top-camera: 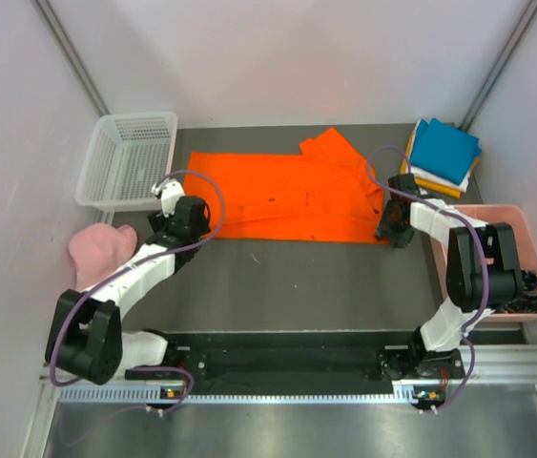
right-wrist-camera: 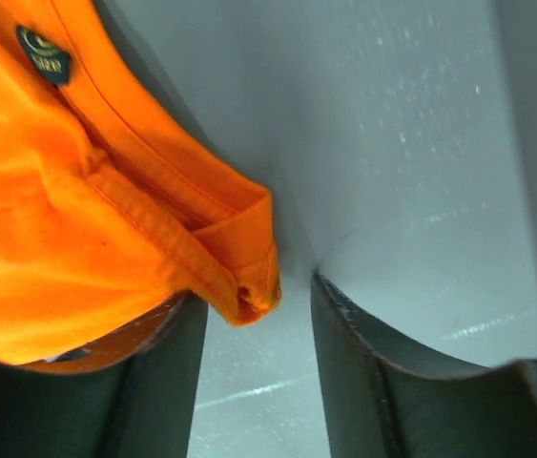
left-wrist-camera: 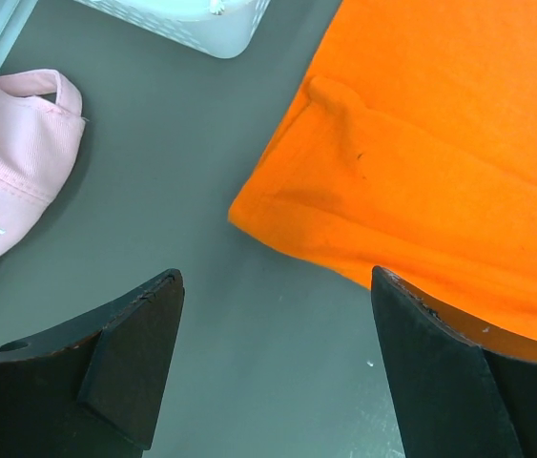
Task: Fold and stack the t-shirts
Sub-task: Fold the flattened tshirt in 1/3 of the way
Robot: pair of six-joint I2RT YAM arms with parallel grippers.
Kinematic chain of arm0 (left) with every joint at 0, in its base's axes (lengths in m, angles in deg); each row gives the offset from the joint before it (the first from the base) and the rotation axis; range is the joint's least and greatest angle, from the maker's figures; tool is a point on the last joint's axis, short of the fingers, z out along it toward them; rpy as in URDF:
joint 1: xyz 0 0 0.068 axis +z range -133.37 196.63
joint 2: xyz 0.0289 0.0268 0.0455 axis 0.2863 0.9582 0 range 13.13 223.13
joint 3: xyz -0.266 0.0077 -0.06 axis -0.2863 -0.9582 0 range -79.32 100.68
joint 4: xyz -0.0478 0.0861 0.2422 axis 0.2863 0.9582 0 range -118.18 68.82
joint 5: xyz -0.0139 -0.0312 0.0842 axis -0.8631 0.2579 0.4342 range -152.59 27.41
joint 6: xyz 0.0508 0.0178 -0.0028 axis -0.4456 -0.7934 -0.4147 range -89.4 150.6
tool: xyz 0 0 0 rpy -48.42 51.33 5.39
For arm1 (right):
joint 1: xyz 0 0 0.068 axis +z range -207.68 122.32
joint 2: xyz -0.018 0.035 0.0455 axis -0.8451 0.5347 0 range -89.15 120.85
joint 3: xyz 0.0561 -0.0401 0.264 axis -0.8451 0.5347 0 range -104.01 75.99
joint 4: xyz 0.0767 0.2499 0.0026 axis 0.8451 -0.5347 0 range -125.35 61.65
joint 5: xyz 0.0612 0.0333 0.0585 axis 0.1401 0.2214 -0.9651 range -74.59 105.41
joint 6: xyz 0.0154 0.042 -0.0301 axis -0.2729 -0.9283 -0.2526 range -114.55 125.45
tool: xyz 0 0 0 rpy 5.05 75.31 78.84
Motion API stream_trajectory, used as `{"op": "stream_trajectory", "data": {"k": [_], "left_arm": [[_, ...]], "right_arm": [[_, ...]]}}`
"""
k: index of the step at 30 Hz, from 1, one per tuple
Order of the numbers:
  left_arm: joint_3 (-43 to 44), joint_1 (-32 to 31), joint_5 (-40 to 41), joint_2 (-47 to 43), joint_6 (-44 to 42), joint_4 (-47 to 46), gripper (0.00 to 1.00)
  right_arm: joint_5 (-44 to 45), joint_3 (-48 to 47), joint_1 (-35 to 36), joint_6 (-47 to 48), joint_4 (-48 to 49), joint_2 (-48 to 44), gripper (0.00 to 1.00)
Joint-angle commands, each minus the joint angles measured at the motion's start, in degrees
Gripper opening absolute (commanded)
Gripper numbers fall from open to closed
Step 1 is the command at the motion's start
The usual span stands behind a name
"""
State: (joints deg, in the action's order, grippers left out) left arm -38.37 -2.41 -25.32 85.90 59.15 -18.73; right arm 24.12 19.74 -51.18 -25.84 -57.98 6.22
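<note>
The bright orange t-shirt [top-camera: 292, 196] lies partly folded across the back middle of the table. My left gripper [top-camera: 175, 227] is open and empty, its fingers [left-wrist-camera: 134, 348] just off the shirt's near left corner [left-wrist-camera: 278, 205]. My right gripper [top-camera: 394, 227] is at the shirt's near right corner. Its jaws stand open, and the hemmed corner [right-wrist-camera: 239, 277] lies over the left finger [right-wrist-camera: 154, 382] and hangs into the gap. The teal blue shirt [top-camera: 444, 148] lies folded on top of the white and amber yellow ones at the back right.
A white mesh basket [top-camera: 127, 160] stands at the back left, and its corner shows in the left wrist view [left-wrist-camera: 201, 24]. The pale pink cap [top-camera: 101, 250] lies left of my left arm [left-wrist-camera: 1, 172]. A pink bin [top-camera: 497, 215] holding dark items stands at the right edge.
</note>
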Motion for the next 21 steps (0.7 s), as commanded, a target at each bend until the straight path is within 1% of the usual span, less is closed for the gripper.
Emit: {"op": "stream_trajectory", "data": {"k": [1,4,7,8,9,15,21], "left_arm": [[0.71,0.33,-0.45,0.62,0.19,-2.77,0.84],[0.62,0.33,-0.19,1.05,0.27,-2.51,0.84],[0.54,0.42,1.04,1.32,0.01,-1.9,0.84],[0.62,0.42,1.65,1.32,0.01,-1.55,0.84],[0.88,0.42,2.62,1.49,-0.08,-1.28,0.84],[2.2,1.56,3.24,3.95,0.53,1.53,0.84],[4.31,3.75,1.22,9.92,1.59,3.73,0.81]], "right_arm": [[0.34,-2.9,-0.79,-0.97,2.12,2.44,0.45],[0.43,-3.6,-0.88,-0.97,2.29,3.32,0.38],[0.34,-3.96,-0.79,-0.97,2.12,4.03,0.19],[0.43,-3.96,-0.88,-0.88,2.2,4.21,0.06],[0.43,-3.87,-0.79,-0.97,2.21,4.29,0.01],[0.43,-3.34,-0.7,-0.79,2.21,3.86,0.0],[0.25,-3.17,-0.79,-0.7,2.12,3.68,0.0]]}}
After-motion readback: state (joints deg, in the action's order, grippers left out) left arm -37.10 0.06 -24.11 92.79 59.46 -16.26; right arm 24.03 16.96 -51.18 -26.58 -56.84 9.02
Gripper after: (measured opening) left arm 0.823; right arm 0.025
